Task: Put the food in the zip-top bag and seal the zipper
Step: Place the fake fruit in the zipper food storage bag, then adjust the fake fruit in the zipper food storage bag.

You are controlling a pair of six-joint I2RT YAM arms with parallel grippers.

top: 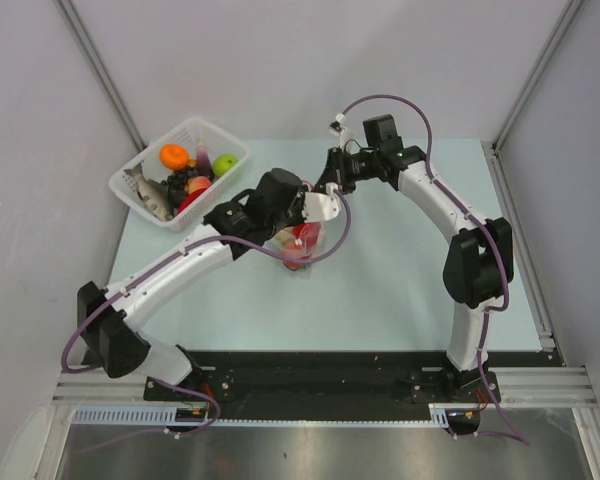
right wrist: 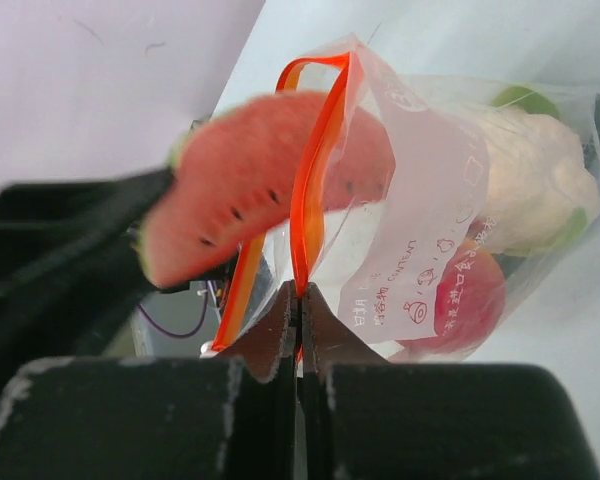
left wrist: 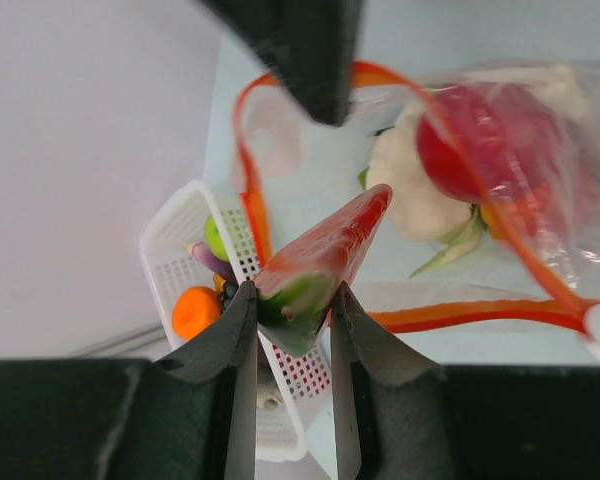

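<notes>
My left end effector (left wrist: pixel 290 305) grips a watermelon slice (left wrist: pixel 330 250) at the zip-top bag (right wrist: pixel 430 190) mouth. My right end effector (right wrist: pixel 300 300) pinches the zipper (right wrist: pixel 315 160).

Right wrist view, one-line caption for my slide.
Right gripper pinches the zipper of the zip-top bag as a watermelon slice hovers at its mouth; cauliflower and tomato inside.

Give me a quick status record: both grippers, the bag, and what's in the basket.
zip-top bag: unsealed; tomato and cauliflower inside
left gripper: shut on watermelon slice, tip at the bag mouth
right gripper: shut on zipper, holding mouth open
basket: orange and other foods inside
</notes>
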